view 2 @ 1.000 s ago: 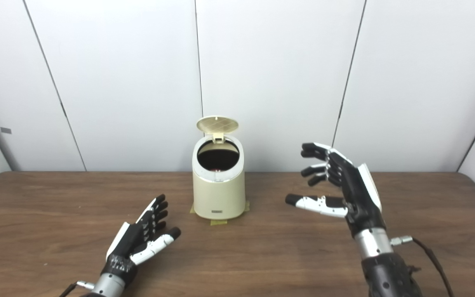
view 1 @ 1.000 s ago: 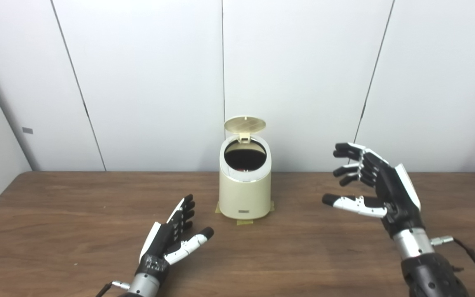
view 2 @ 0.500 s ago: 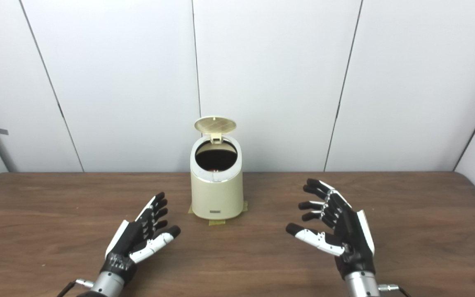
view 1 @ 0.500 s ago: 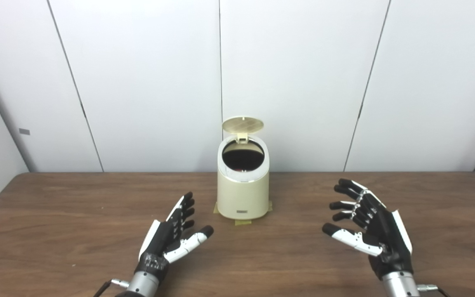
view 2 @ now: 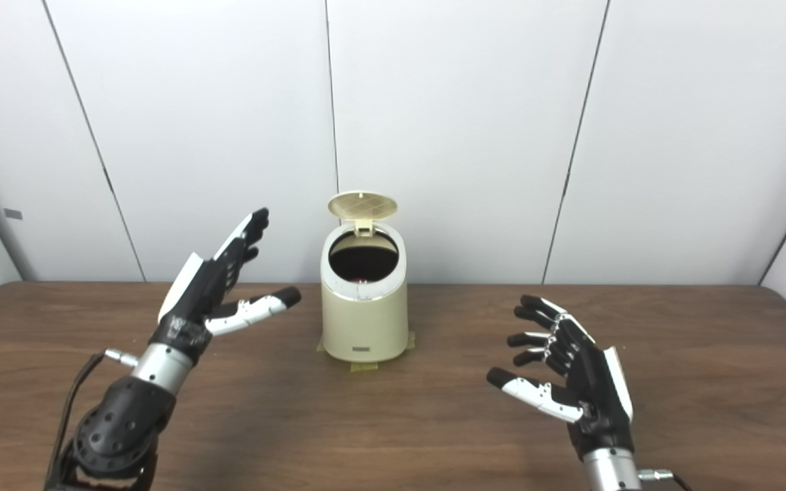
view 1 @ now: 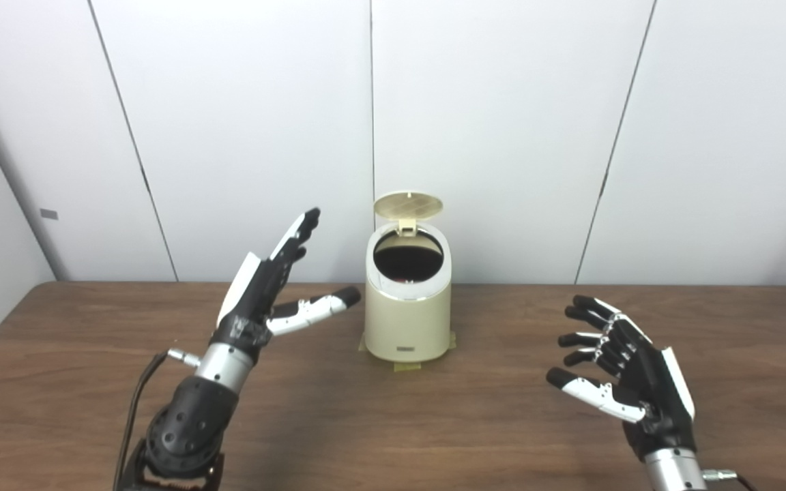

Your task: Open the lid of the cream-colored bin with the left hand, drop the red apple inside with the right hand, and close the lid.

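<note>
Two hands are up over the table (view 1: pixel 93 382), and neither one holds anything. The bin (view 1: pixel 406 320) stands at the back of the table, between the hands, with its lid (view 1: pixel 408 204) standing straight up. A little bit of red shows deep in the dark hole, so the apple (view 1: pixel 403 277) is likely inside, but it is too small to be sure.

What could go wrong? I think the lid needs closing next. The left hand (view 1: pixel 267 290) is raised beside the bin, just to its left, not touching it. If it swings in too low, it could bump the side of the bin and push it or tip it over. If it pushes the lid from the wrong side, the lid may not come down.

The left hand is wide open, fingers (view 1: pixel 294 239) straight and pointing up, thumb sticking out toward the bin. The right hand (view 2: pixel 580 378) is low and well apart from the bin, fingers spread and a little curled, with nothing in it.
</note>
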You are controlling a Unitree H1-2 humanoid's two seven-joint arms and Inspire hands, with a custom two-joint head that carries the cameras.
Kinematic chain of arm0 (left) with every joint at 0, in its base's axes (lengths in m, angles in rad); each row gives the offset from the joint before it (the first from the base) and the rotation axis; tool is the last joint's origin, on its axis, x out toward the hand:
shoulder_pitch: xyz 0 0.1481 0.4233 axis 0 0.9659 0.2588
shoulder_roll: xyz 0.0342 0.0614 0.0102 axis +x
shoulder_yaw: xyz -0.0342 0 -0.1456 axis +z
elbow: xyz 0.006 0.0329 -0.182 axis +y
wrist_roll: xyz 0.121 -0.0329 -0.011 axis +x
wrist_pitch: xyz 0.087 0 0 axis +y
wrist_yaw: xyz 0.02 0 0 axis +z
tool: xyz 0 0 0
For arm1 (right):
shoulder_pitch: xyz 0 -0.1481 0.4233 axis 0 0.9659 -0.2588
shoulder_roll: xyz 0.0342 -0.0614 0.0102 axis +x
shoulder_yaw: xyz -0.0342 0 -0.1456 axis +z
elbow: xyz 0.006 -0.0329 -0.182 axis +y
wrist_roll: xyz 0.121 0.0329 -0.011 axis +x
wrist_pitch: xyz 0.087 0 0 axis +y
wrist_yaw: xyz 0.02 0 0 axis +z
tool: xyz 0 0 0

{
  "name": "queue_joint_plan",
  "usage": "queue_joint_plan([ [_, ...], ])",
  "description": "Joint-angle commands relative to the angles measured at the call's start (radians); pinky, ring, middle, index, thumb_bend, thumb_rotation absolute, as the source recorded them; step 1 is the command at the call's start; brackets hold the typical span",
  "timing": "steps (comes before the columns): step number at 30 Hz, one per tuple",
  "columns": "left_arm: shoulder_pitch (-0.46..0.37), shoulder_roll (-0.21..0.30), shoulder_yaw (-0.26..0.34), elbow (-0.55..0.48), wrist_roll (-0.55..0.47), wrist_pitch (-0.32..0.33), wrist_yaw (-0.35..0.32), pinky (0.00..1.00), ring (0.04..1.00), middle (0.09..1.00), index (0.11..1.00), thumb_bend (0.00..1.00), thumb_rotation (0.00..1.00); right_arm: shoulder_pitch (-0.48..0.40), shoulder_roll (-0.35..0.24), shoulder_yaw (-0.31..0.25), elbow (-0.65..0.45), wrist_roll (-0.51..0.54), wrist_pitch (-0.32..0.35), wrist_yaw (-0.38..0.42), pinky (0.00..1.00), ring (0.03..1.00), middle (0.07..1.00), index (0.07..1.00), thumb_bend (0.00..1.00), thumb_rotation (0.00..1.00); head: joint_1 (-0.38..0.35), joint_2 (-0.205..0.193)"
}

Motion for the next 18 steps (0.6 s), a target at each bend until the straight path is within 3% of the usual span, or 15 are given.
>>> queue_joint_plan([
  [1,-0.093,0.013,-0.007,-0.015,0.023,0.018,-0.003,0.94,0.999,0.993,1.000,0.89,0.43,-0.046,-0.010,-0.002,-0.012,0.001,-0.044,-0.003,0.46,0.601,0.749,0.747,0.79,0.24,0.004,-0.001],
  [5,-0.197,0.021,-0.026,0.035,0.061,0.055,-0.010,0.99,1.000,0.992,1.000,0.92,0.45,-0.048,-0.005,0.003,-0.006,-0.007,-0.044,-0.007,0.46,0.602,0.748,0.740,0.82,0.27,0.006,-0.002],
  [11,-0.335,0.047,-0.089,0.140,0.165,0.067,-0.020,0.97,1.000,0.970,1.000,0.93,0.48,-0.047,0.003,0.010,-0.012,-0.027,-0.047,-0.017,0.45,0.591,0.738,0.720,0.79,0.26,0.010,-0.004],
  [18,-0.435,0.078,-0.152,0.233,0.242,0.090,-0.059,0.91,1.000,1.000,1.000,0.94,0.49,-0.049,-0.002,0.019,-0.019,0.002,-0.055,0.001,0.44,0.583,0.760,0.720,0.79,0.23,0.000,-0.005],
])
